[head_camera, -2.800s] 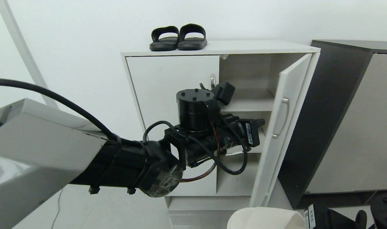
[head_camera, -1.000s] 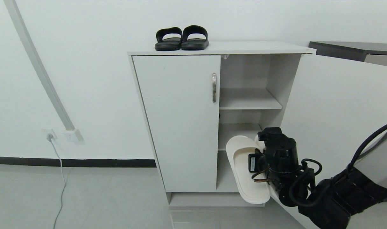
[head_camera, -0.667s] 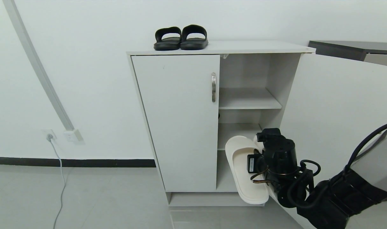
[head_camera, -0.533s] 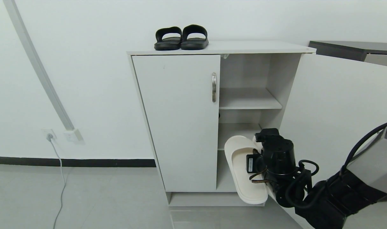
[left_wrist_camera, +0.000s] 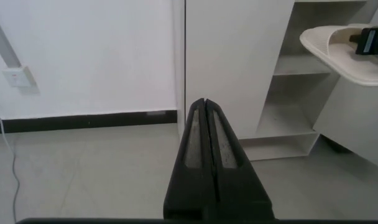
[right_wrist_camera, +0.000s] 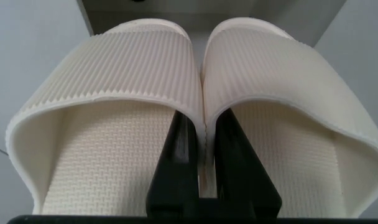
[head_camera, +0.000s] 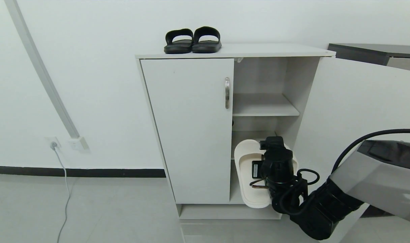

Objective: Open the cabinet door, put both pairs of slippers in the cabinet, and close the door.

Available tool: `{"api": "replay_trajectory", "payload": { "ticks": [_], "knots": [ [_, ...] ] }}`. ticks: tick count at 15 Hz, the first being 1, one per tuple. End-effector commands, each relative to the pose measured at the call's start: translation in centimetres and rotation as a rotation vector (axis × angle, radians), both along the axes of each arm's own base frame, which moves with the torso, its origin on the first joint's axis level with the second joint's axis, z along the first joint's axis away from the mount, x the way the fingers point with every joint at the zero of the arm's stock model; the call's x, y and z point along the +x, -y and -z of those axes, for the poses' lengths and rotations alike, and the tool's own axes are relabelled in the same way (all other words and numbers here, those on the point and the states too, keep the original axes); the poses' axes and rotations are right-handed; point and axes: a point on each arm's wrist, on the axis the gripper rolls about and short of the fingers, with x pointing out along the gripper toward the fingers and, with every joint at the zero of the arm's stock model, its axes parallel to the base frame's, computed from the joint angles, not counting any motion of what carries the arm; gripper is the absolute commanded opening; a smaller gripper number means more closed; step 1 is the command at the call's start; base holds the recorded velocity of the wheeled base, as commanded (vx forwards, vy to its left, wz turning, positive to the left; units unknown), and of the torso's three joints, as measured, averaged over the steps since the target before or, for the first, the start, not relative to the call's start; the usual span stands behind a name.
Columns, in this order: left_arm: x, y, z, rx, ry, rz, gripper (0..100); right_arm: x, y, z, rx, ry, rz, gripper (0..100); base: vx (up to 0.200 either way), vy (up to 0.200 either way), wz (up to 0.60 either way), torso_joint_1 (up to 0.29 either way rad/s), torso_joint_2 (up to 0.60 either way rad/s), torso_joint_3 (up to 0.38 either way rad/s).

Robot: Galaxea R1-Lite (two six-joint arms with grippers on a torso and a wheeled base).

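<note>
**White slippers** [head_camera: 247,175]: one pair, side by side, held off the floor at the open right half of the cabinet [head_camera: 275,50]. They are tilted. The toe ends are up at the front edge of the middle shelf [head_camera: 242,135] and the heels are down in front of the bottom compartment. Whether they touch the shelf cannot be told.

**Right gripper** [right_wrist_camera: 201,155]: clamped on the white slippers. Its fingers [right_wrist_camera: 176,155] pinch the two adjoining strap walls where the slippers meet.

**Black slippers** [head_camera: 192,40]: one pair, side by side and touching. They stand on the left half of the cabinet top, toward its back edge.

**Cabinet**: white, standing against the wall.
- The left door [head_camera: 188,128] is shut, with a metal handle [head_camera: 227,92] at its inner edge.
- The right door [head_camera: 353,108] is swung wide open.
- The upper shelf [head_camera: 262,104] is bare.

**Left gripper** [left_wrist_camera: 206,134]: fingers pressed together, holding nothing. It sits above the floor [head_camera: 90,209] in front of the shut left door, well apart from both pairs.

**Surroundings**:
- A wall socket [head_camera: 51,143] to the left of the cabinet, with a cable [head_camera: 65,192] running from it down onto the floor.
- A dark cabinet [head_camera: 370,50] beyond the open door on the right.
</note>
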Motion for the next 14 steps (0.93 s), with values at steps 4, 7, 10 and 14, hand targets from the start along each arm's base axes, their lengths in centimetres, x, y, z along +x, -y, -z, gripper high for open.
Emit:
{"api": "replay_trajectory", "payload": {
  "ticks": [4,7,10,14],
  "knots": [
    [0.0,0.0,0.0,-0.001,-0.003,0.001,0,0.2,-0.2,1.2,-0.019,-0.022,0.001,0,0.0,-0.2,0.0,0.004,0.0,0.001],
    [0.0,0.0,0.0,-0.001,-0.003,0.001,0,-0.4,-0.6,1.6,-0.019,-0.032,-0.027,0,0.0,-0.067,0.0,-0.001,0.0,0.001],
    [0.0,0.0,0.0,-0.001,-0.003,0.001,0,-1.7,-1.5,2.2,-0.004,-0.037,-0.123,0,0.0,0.0,0.0,0.0,0.0,0.0],
    [0.0,0.0,0.0,-0.001,-0.003,0.001,0,-2.0,-2.2,2.7,0.009,-0.048,-0.16,0,0.0,0.0,0.0,0.0,0.0,0.0]
  ]
}}
